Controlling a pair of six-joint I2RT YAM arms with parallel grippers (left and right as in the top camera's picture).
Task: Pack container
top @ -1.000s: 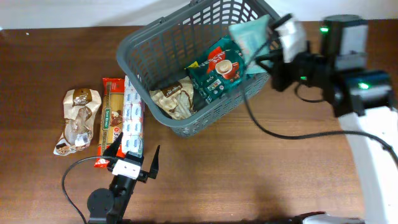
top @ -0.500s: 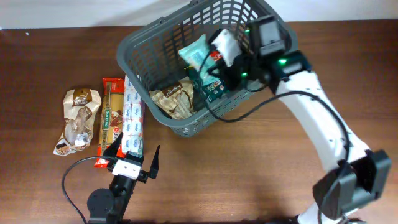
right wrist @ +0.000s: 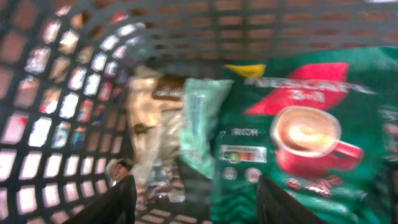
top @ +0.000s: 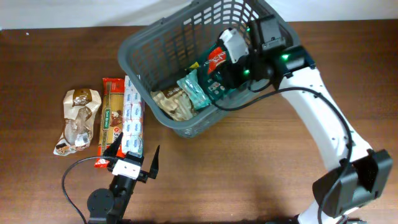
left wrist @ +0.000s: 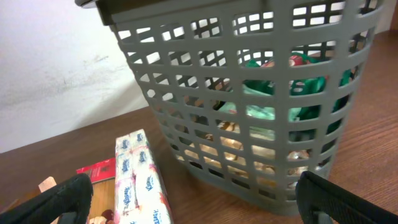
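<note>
The container [top: 134, 46], a dark grey slotted basket, stands at the back centre of the table. Inside it lie a green Nescafe bag [top: 211, 65], a mint-green packet [top: 194, 90] and a beige snack packet [top: 171, 102]. My right gripper [top: 219, 67] hangs inside the container above them. In the right wrist view it [right wrist: 196, 202] is open with nothing between its fingers; the mint-green packet [right wrist: 202, 124] rests below, between the beige packet [right wrist: 152, 124] and the Nescafe bag [right wrist: 292, 137]. My left gripper [top: 135, 155] stands open near the table's front edge, facing the container [left wrist: 249, 93].
Left of the container lie a white tissue pack [top: 132, 121], a red pasta packet [top: 112, 118] and a brown snack bag [top: 78, 118]. The tissue pack [left wrist: 140, 180] and the red packet [left wrist: 96, 169] lie just ahead of my left gripper [left wrist: 199, 199].
My right arm swung left and down over the container, carrying the mint-green packet. Its jaws opened and the packet now lies in the container. The left arm stayed still.
</note>
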